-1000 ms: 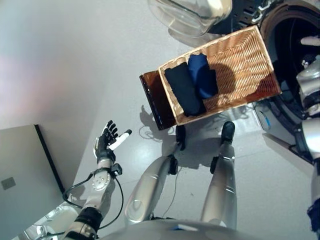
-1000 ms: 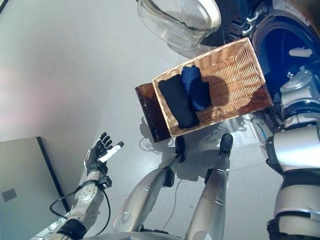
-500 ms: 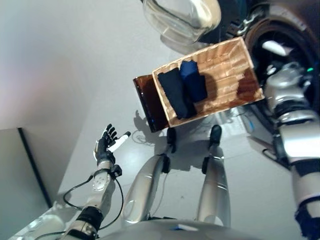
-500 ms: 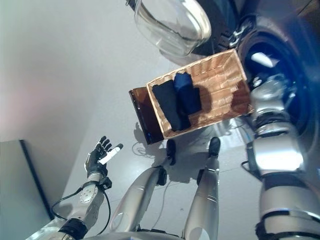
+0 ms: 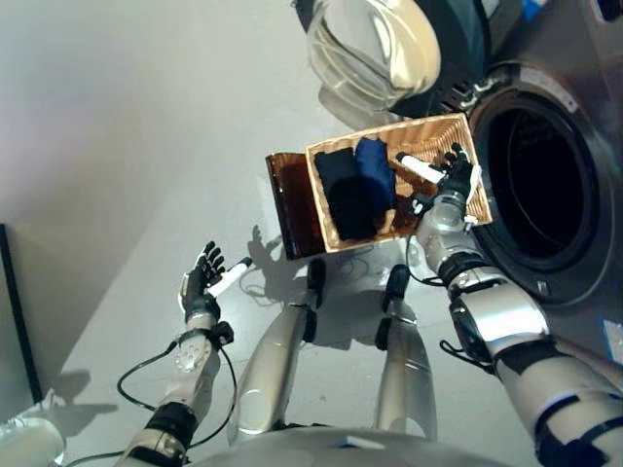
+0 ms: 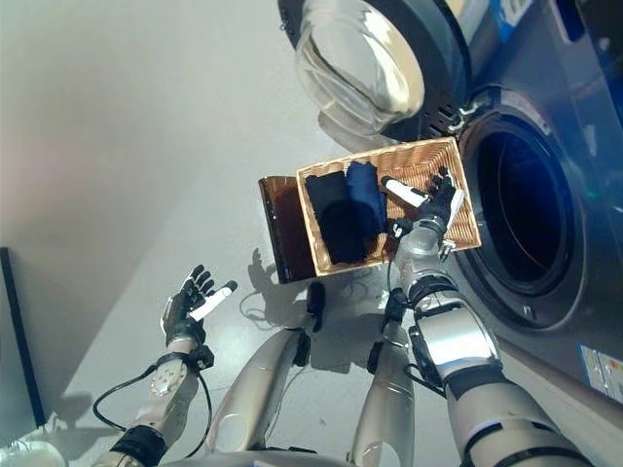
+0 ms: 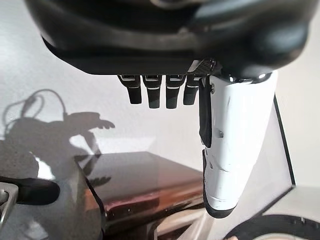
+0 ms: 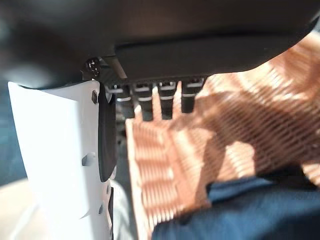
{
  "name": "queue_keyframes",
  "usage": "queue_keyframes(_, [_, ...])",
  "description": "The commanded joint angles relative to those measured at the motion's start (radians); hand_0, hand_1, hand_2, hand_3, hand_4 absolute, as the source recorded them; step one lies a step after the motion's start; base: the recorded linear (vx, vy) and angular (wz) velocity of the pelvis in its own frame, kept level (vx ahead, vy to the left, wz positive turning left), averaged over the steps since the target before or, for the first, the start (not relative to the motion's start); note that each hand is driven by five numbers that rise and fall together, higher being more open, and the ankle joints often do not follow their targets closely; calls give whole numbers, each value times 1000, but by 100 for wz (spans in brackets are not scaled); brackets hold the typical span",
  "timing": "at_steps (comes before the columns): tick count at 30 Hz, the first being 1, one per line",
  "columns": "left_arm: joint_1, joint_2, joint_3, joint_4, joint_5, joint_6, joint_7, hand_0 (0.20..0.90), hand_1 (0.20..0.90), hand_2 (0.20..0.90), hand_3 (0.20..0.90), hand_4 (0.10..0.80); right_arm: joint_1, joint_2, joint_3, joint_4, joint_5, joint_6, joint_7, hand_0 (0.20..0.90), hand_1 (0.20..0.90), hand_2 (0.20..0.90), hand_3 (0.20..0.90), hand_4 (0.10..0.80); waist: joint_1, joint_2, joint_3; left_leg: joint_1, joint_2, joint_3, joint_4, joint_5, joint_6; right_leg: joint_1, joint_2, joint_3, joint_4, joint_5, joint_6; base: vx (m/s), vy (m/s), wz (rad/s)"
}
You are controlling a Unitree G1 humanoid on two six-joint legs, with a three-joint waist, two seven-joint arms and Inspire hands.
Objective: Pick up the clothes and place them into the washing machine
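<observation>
A shallow wicker basket (image 5: 458,136) rests on a low dark brown box (image 5: 290,202) beside the washing machine. In its left half lie a black garment (image 5: 343,191) and a dark blue garment (image 5: 376,171). My right hand (image 5: 452,182) is open above the basket's bare right half, its white thumb pointing at the clothes; it holds nothing. The right wrist view shows its straight fingers (image 8: 155,97) over the wicker and blue cloth (image 8: 250,215). My left hand (image 5: 202,282) is open and empty, low over the floor at the left.
The washing machine's round drum opening (image 5: 535,185) is dark and stands open right of the basket. Its glass door (image 5: 375,49) is swung out above the basket. Grey floor (image 5: 127,146) spreads to the left.
My right hand has come back out of the drum opening and now hovers over the basket's right half. The camera has shifted, bringing more of the machine into view. The left hand has held still.
</observation>
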Motion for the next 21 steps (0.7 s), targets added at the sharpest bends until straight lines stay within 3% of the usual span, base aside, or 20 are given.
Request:
queue_keyframes(1, [31,56,61,-54,35,-59,9,900,900,900,900,800,-26,-43,55,2,-46,-46,-4,900,900,900,900,800,41,-16,-30,-30,24,-47,-57,20,-101,38,21,-64,80,-142,-55,-9,-10,15])
queue_keyframes(5, [32,63,79,-77,42,-59,15,900,900,900,900,800,-45,-38,72,17,-66,-40,-13,900,900,900,900,800,61,-30,-22,-38,19,-65,-35,-14,-106,39,16,-72,106,-183,-49,47,-18,16])
queue_keyframes(21, [-2,30,134,-374,13,-121,63,900,900,900,900,800,-124,-66,81,124,-70,-7,-57,900,900,900,900,800,132,-8,31,-138,-12,-97,-9,-4,-119,-26,-19,-131,187,-228,-53,23,13,15])
